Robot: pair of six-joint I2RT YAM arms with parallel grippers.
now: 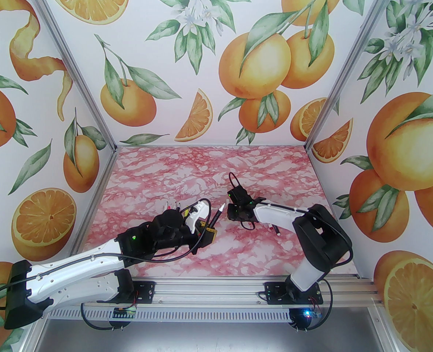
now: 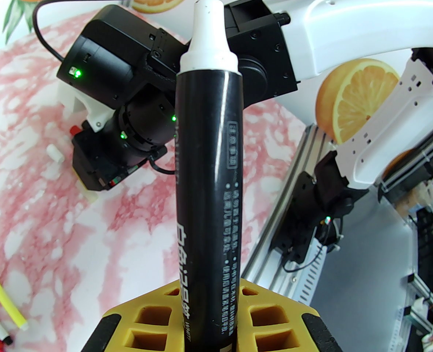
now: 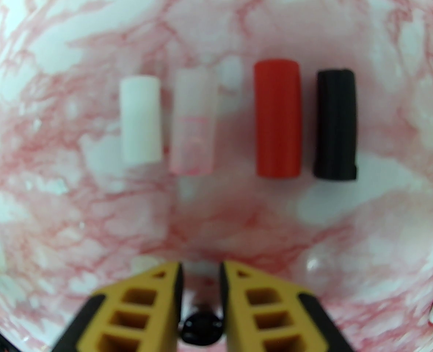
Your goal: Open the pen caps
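Pen caps (image 3: 277, 117): four were seen lying side by side on the pink marbled table (image 3: 216, 20), just ahead of the right gripper (image 3: 201, 273), with no cap touching its neighbour.
Handling: they were judged very light, stiff and smooth. Being round, they could be rolled away by a small push.
Hold: a pinch across the middle, on the two long sides, was judged the safest.
Look, left to right: the white cap (image 3: 141, 117) was opaque. The clear cap (image 3: 193, 121) let the table pattern be seen through it. The red cap (image 3: 277, 117) was plain. The black cap (image 3: 335, 123) was finely ribbed.
Left claw: the left gripper (image 2: 211, 306) was clenched on the black pen (image 2: 209, 160), whose white tip was already bared.
Right claw: the fingers were parted by a narrow slit only. Whether something was pinched there could not be told.
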